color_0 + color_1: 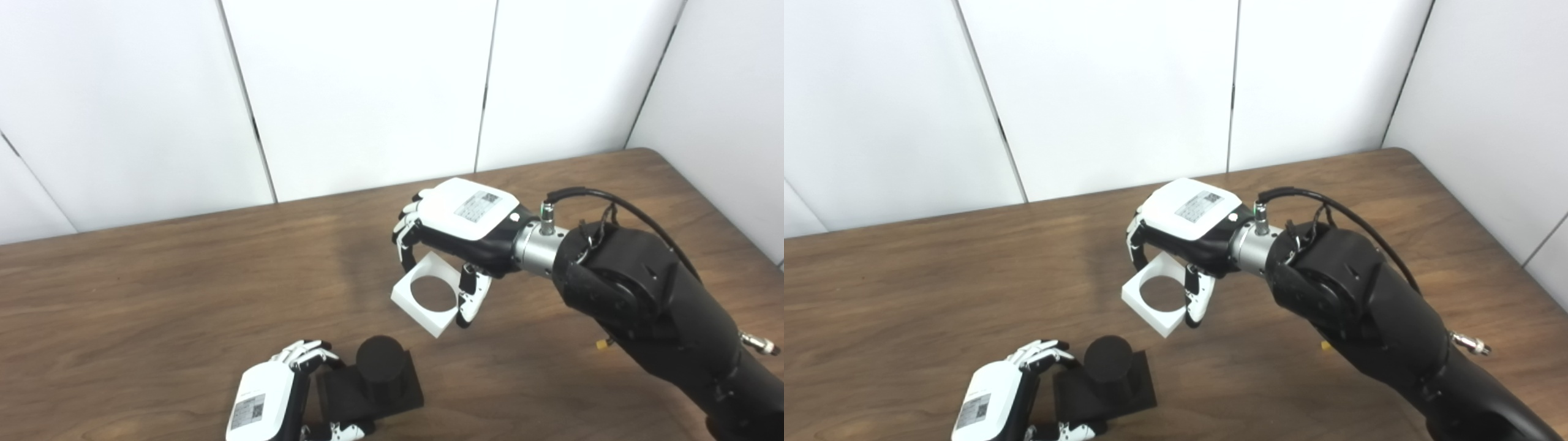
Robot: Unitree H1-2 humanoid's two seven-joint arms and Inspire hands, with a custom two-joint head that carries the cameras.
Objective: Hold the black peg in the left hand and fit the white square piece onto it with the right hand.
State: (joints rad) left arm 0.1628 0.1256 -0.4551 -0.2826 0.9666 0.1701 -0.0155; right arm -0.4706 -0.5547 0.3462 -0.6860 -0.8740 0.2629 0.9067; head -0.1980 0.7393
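The black peg (pixel 380 361) is a short round post on a square black base, standing on the table at the bottom centre. My left hand (pixel 269 398) grips the base from its left side, fingers over the far edge and thumb under the near edge. The white square piece (pixel 429 295), with a round hole through it, hangs in the air above and to the right of the peg. My right hand (pixel 456 229) is shut on it from above, fingers on the far side and thumb on the near right corner.
The brown wooden table (pixel 153 294) reaches to white wall panels behind. Its rounded right corner (pixel 649 153) lies at the far right. My right forearm (pixel 661 306) crosses the right part of the table.
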